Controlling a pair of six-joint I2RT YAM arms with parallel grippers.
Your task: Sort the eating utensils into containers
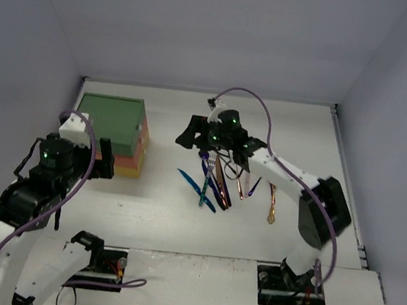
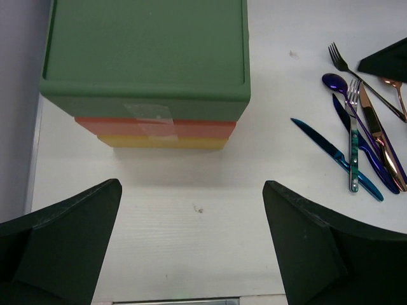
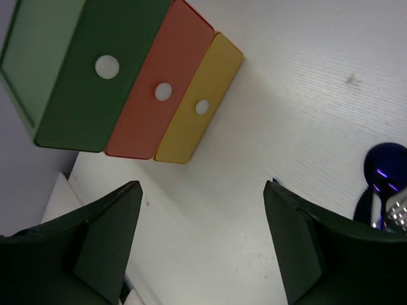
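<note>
**A:** The right claw (image 3: 202, 190), how does it stand?

**B:** Its fingers are spread wide with nothing between them. It hangs over the far end of the cutlery cluster. Through the gap, its own camera sees bare table (image 3: 286, 95) and the drawer fronts beyond.

**A:** And the left claw (image 2: 191, 190)?

**B:** Just as wide apart, and it grips nothing either. It hovers over the table near the drawer unit (image 2: 146, 44), apart from it.

**A:** Describe the unit.

**B:** It has a green top. Below that come a green drawer (image 3: 82, 82), an orange-red drawer (image 3: 159, 89) and a yellow drawer (image 3: 197, 111) at the bottom. Each has a round knob on its front. The unit stands at the far left of the table, and a strip of clear tape (image 2: 151, 121) shows on the side facing the left wrist.

**A:** Where are the utensils (image 1: 219, 180)?

**B:** They lie loose on the table to the right of the unit, well apart from it and bunched under the right arm.
- A blue knife (image 2: 327, 151) lies nearest the drawers.
- Just beside it, a fork with a teal handle (image 2: 353, 149) lies across the handle of a purple spoon (image 2: 333, 81).
- A copper knife (image 2: 375, 127) runs alongside.
- A dark fork (image 2: 343, 62) sits at the far side.
- One copper piece (image 1: 272, 204) lies alone, further right.

**A:** What kind is that one?

**B:** I cannot tell. It is too small in the top view.
</note>
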